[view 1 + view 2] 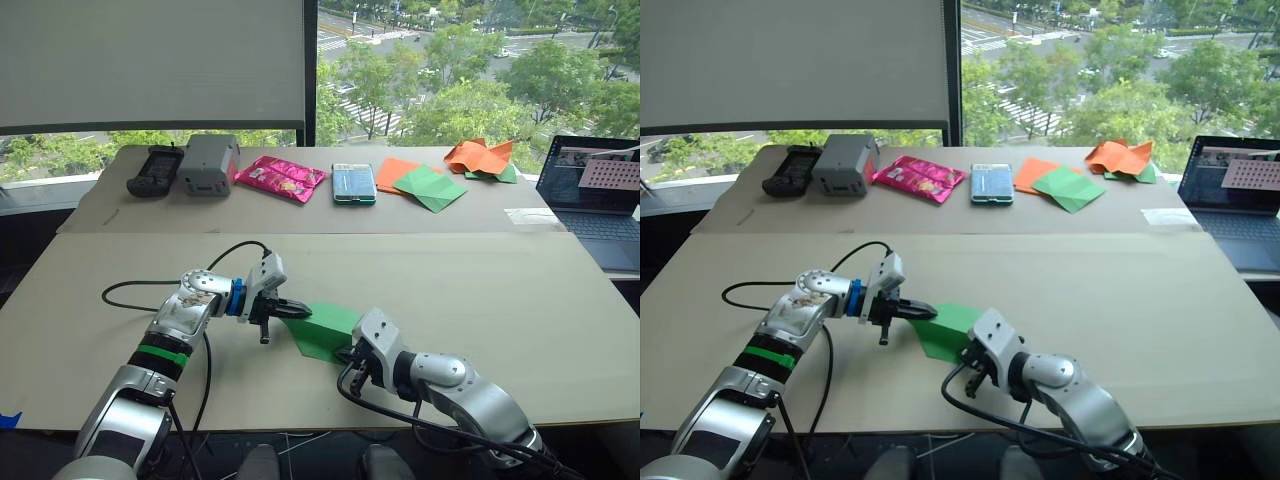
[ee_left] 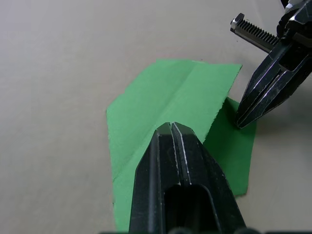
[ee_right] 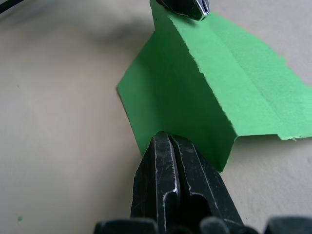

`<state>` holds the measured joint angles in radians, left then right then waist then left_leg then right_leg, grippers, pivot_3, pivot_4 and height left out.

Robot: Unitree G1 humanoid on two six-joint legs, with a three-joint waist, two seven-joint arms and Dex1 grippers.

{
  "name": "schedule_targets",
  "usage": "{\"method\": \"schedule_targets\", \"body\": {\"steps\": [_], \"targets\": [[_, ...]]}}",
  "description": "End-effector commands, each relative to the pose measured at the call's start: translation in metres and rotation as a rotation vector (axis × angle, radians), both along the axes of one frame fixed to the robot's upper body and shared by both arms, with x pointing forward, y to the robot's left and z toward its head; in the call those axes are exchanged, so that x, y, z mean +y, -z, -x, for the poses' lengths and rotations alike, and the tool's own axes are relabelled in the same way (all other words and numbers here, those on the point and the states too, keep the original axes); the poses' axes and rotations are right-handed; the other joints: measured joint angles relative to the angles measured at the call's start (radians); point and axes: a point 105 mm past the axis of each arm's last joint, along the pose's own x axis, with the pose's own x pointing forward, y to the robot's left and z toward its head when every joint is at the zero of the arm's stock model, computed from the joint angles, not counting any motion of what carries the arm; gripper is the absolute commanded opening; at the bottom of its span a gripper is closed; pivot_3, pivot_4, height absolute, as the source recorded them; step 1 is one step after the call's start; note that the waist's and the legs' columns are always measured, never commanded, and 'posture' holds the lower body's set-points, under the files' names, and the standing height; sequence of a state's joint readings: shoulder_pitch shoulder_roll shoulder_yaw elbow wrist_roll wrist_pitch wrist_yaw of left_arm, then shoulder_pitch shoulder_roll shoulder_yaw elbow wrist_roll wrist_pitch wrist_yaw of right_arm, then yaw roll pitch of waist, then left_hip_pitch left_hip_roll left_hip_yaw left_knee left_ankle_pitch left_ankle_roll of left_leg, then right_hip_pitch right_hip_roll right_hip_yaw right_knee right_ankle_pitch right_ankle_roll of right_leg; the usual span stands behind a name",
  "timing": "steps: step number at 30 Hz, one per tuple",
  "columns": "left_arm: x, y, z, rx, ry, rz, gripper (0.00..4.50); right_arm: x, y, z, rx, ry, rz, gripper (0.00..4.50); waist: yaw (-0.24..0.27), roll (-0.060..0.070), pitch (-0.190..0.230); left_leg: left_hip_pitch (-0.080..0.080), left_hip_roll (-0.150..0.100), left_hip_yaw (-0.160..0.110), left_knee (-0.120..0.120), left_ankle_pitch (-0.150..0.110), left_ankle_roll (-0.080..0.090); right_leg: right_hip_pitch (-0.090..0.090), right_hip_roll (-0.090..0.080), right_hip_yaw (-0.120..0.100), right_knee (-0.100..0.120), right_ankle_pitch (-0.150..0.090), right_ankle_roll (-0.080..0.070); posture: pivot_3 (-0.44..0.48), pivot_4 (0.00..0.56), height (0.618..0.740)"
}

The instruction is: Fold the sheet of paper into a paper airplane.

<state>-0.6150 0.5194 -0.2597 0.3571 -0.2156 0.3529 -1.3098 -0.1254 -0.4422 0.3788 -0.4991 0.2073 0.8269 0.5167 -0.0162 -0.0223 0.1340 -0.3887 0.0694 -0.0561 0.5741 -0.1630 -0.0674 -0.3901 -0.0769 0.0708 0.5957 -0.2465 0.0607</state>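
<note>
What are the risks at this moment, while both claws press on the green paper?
1. The sheet of paper already has a ragged edge; both shut claws press on it, the left claw and the right claw, so pulling apart may tear it more.
2. One flap stands up instead of lying flat; a sliding press could make a crooked crease.
3. The claws work close together and might collide.
</note>
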Motion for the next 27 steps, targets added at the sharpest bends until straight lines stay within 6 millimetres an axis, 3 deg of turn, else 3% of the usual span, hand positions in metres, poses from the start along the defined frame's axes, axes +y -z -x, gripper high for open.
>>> {"method": "schedule_targets", "body": {"steps": [1, 12, 24, 27], "targets": [[0.002, -0.003, 0.008, -0.010, 0.031, -0.007, 0.00, -0.006, 0.007, -0.001, 0.027, 0.032, 0.031, 0.02, 0.000, 0.000, 0.000, 0.000, 0.000, 0.000, 0.000, 0.000, 0.000, 0.000, 0.000, 0.000, 0.000, 0.000, 0.000, 0.000, 0.150, 0.718], [0.003, 0.005, 0.015, -0.013, 0.030, -0.034, 0.00, -0.009, -0.010, 0.001, 0.022, 0.008, 0.022, 0.02, 0.002, 0.000, 0.000, -0.001, 0.000, 0.000, 0.000, 0.000, 0.000, 0.000, 0.000, 0.000, 0.000, 0.000, 0.000, 0.000, 0.150, 0.718], [0.001, 0.008, 0.022, -0.004, 0.023, -0.022, 0.00, -0.030, -0.031, 0.018, 0.033, 0.029, -0.012, 0.02, 0.001, 0.000, 0.000, -0.001, 0.000, 0.000, 0.000, -0.001, -0.001, -0.002, 0.000, 0.000, 0.000, 0.000, 0.000, 0.000, 0.150, 0.718], [0.002, 0.008, 0.024, 0.002, 0.018, -0.019, 0.00, -0.037, -0.038, 0.013, 0.037, 0.067, -0.052, 0.02, 0.001, 0.000, 0.000, -0.001, 0.000, 0.000, 0.000, -0.001, -0.001, -0.002, -0.001, 0.000, -0.001, 0.000, 0.000, 0.000, 0.150, 0.718]]}}
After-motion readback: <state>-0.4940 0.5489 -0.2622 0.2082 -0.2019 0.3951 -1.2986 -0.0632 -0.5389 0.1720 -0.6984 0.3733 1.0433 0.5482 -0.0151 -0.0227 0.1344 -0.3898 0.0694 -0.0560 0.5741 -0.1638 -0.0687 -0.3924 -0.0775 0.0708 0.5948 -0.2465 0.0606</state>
